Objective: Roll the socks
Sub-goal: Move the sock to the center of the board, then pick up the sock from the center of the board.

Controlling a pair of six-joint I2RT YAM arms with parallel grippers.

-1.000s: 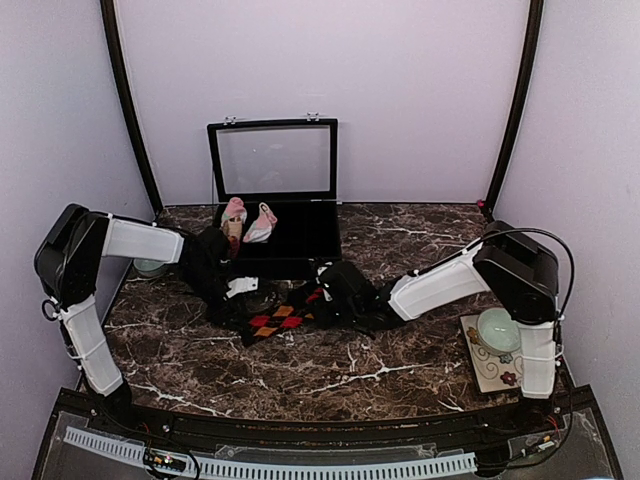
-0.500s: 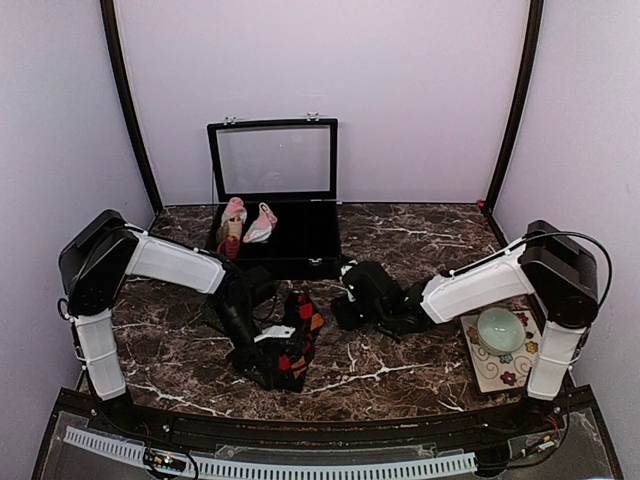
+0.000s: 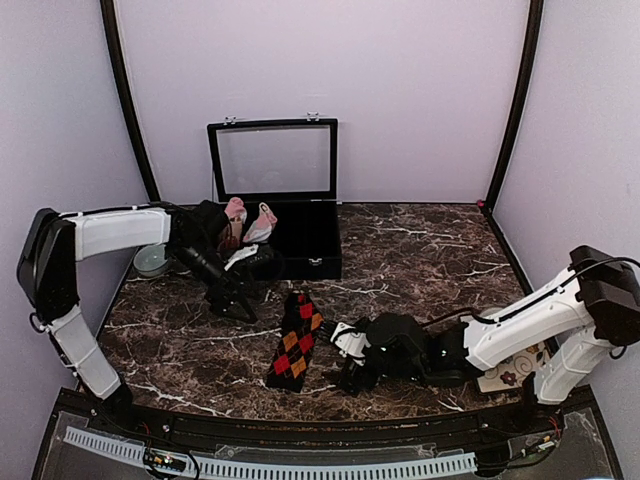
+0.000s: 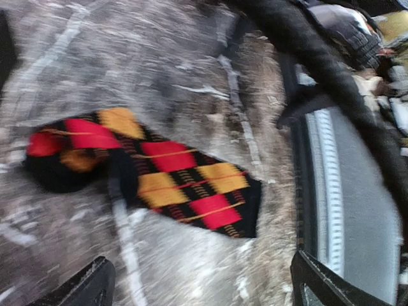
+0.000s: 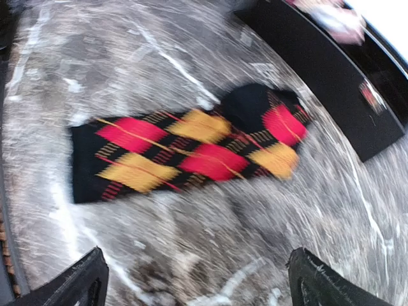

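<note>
The black argyle sock (image 3: pixel 296 340) lies flat and stretched out on the marble counter (image 3: pixel 420 260), roughly in the middle toward the near side. It runs lengthwise from far to near on a slight slant, its red, orange and yellow diamonds facing up. The left end effector (image 3: pixel 238 300) hangs off to the sock's far left, close to the front of the black case (image 3: pixel 310 262), and is not touching the fabric. In the left wrist view its two fingers (image 4: pixel 86 287) sit at the bottom corners, spread wide with nothing between them, and the sock is blurred on the stone beyond. The right end effector (image 3: pixel 345 360) sits low just to the right of the sock's near end, apart from it. Its fingers (image 5: pixel 80 284) are likewise splayed far apart and hold nothing. The right wrist view shows the sock's straight cuff end to the left and its dark, slightly bunched end nearer the case. The pink sock (image 3: pixel 263 224) rests inside the case at its left side, beside an upright roll (image 3: pixel 233 214) with a pink top, and the case's glass lid (image 3: pixel 272 160) stands raised behind them. The left arm partly hides that corner of the case.
</note>
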